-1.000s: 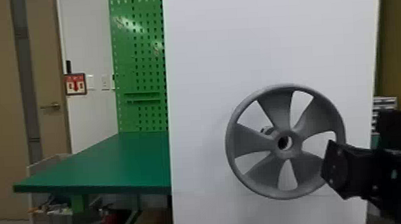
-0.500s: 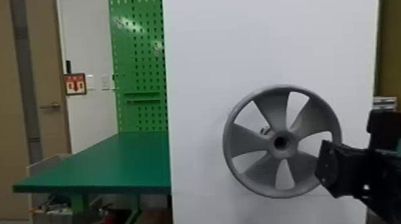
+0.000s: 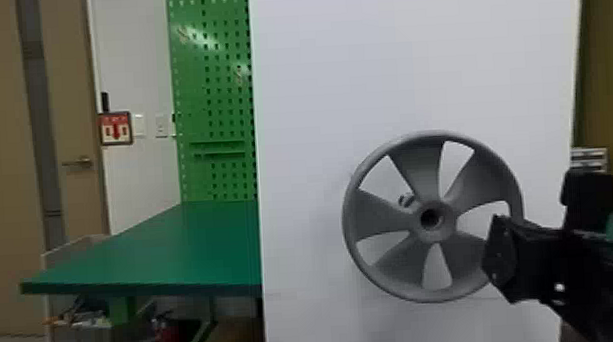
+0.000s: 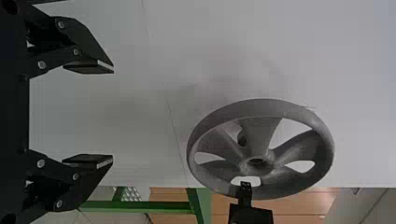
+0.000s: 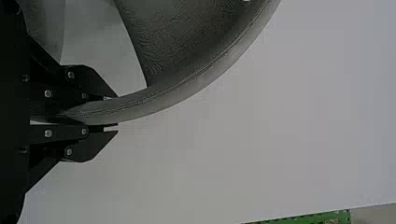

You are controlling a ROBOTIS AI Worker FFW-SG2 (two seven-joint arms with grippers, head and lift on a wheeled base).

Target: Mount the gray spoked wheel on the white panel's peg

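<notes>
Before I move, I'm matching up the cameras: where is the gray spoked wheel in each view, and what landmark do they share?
Head view: gray spoked wheel, right of center, slightly low.
Left wrist view: uncropped, out beyond the left gripper.
Right wrist view: close up, cropped, its rim held in the right gripper.
Shared landmark: the white panel behind the wheel.

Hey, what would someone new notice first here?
First, the big gray spoked wheel, in front of the white panel, right of the head view's middle. The right arm's black tool grips the wheel's rim. Left of the panel stand a green table and green perforated board.
</notes>
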